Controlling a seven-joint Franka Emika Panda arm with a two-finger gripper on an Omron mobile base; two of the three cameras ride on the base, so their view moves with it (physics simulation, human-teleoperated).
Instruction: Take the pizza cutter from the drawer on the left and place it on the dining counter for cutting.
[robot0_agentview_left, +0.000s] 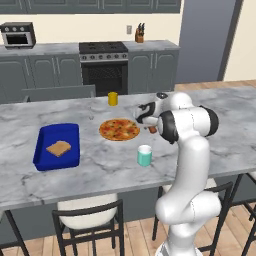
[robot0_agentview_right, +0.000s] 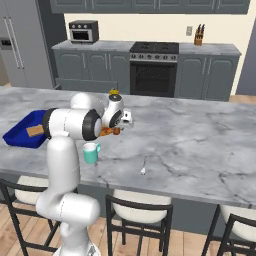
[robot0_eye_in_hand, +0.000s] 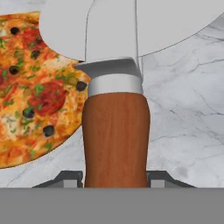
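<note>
While you look across the dining counter (robot0_agentview_left: 90, 175) from left to right, take the pizza (robot0_agentview_left: 119, 129) as your landmark. Far to its left sits a blue tray (robot0_agentview_left: 56, 146) holding a slice of toast (robot0_agentview_left: 58, 148). Just behind the pizza stands a small yellow cup (robot0_agentview_left: 113, 98); in front of it and slightly right, a teal mug (robot0_agentview_left: 144, 155). At the pizza's right edge hangs the gripper (robot0_eye_in_hand: 115, 177), its two fingers clamped on the reddish-brown handle of the pizza cutter (robot0_eye_in_hand: 116, 131). In the hand view the cutter's silver wheel overlaps the pizza's rim, with bare marble to the right. Well right of the pizza, in the right base view, a slim silver spoon (robot0_agentview_right: 144, 167) lies alone on the marble.

You appear to be at the placing step: the cutter is out of the drawer and carried over the counter, but not yet set down. I cannot tell how high it hangs above the marble. The next move likely calls for lowering it onto bare marble beside the pizza, not on it, then parting the fingers.

Grey-white veined marble forms the counter top, with dark stools tucked beneath its near edge. Behind the pizza, across the floor, runs a grey wall counter with a stove (robot0_agentview_left: 104, 67), a toaster oven (robot0_agentview_left: 18, 34) to its left and a knife block (robot0_agentview_left: 139, 34) to its right.
</note>
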